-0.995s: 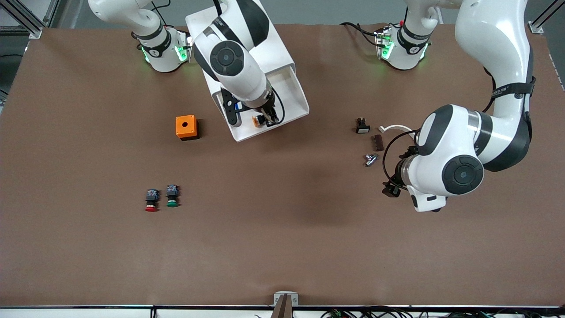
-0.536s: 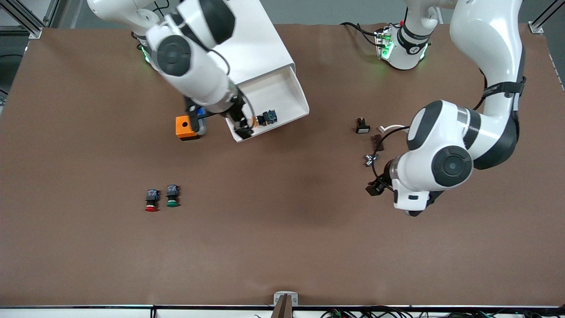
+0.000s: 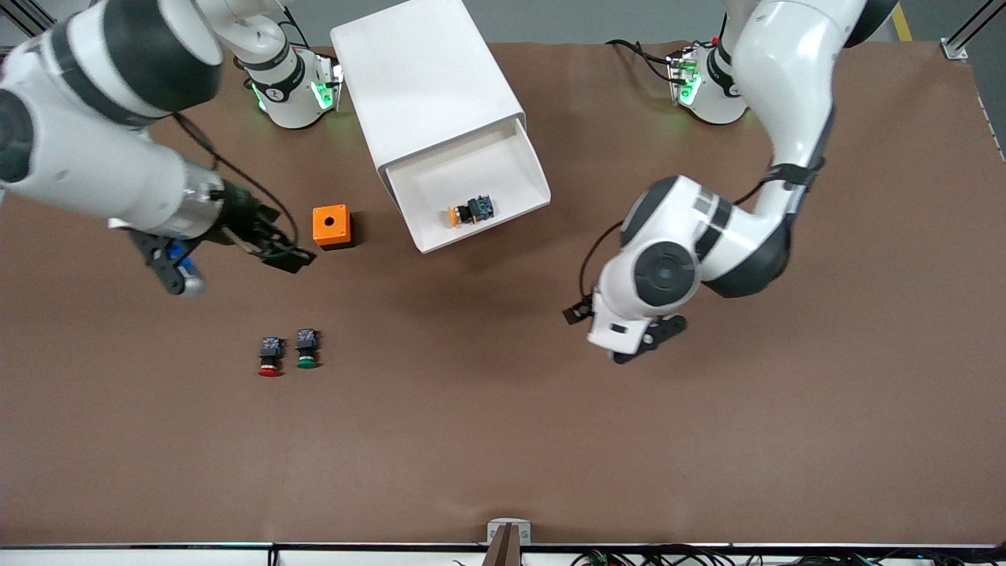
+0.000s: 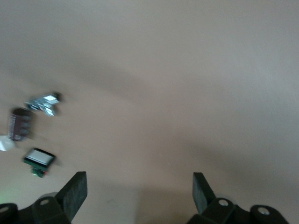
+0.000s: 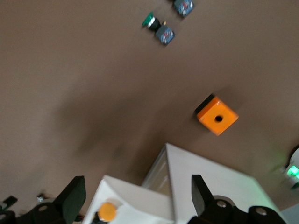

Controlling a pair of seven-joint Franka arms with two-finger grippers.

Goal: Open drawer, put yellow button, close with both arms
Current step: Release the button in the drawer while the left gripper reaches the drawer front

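The white cabinet [image 3: 424,79] stands near the arms' bases with its top drawer [image 3: 503,169] pulled open. The yellow button [image 3: 469,211] lies on its side in the drawer, free of both grippers. It also shows in the right wrist view [image 5: 107,211] in the drawer [image 5: 140,198]. My right gripper [image 3: 279,248] is open and empty over the table beside the orange box [image 3: 331,226]; its own view [image 5: 138,198] shows the jaws wide apart. My left gripper [image 3: 629,346] is open and empty over bare table [image 4: 138,189], off the drawer's side toward the left arm's end.
A red-capped button [image 3: 269,358] and a green-capped button [image 3: 306,350] stand together nearer the front camera than the orange box. Three small parts, a metal piece [image 4: 43,101], a brown piece [image 4: 18,123] and a black switch [image 4: 39,159], lie near the left gripper.
The right gripper let go of the yellow button in the drawer and swung away past the orange box. The left arm swung toward the middle of the table, covering the small parts.
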